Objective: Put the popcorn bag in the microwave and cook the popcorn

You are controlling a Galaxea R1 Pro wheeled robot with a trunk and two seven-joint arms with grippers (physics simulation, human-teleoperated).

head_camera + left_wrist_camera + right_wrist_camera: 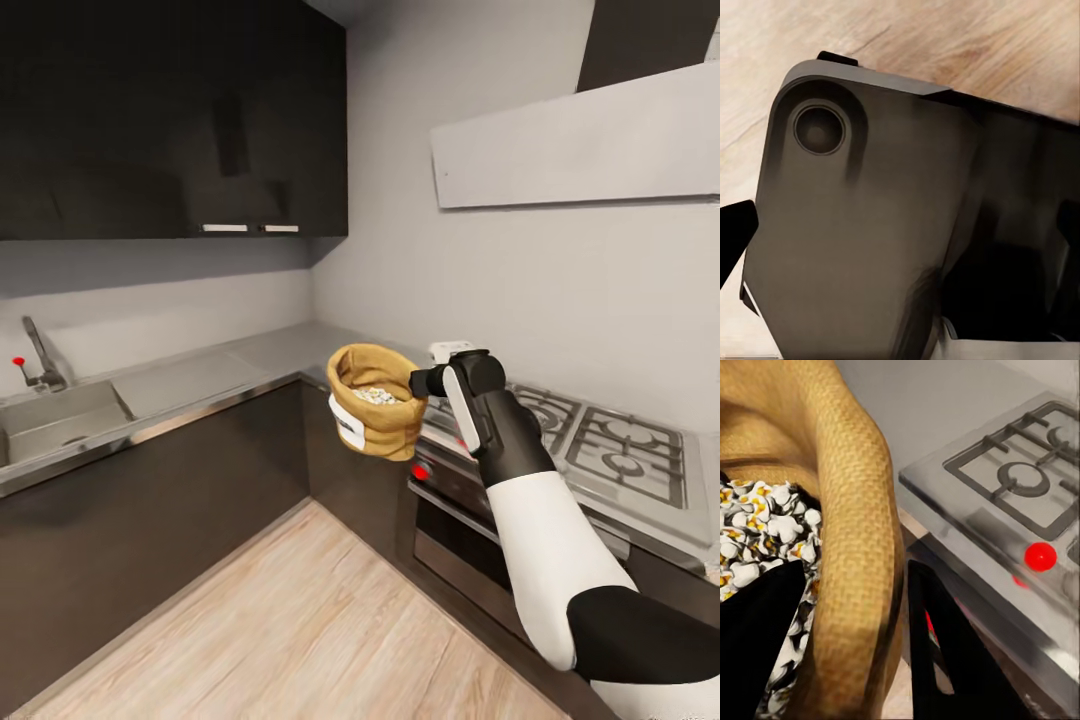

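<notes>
Head view: R arm outstretched, popcorn bag (376, 414) gripped.

Domestic kitchen, dark glossy wall cabinets (170, 120), grey metal-look bench (200, 375) with steel sink (55, 420), gas hob (600, 435), white extractor hood (580, 145), light wood plank floor (300, 630).

head: high, downward, kitchen corner | right wrist: close on popcorn bag (847, 510), shared

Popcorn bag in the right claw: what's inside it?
The popcorn bag holds a heap of white, puffed popcorn with yellowish flecks. One finger of the right claw reaches inside; anything deeper is covered.
</notes>
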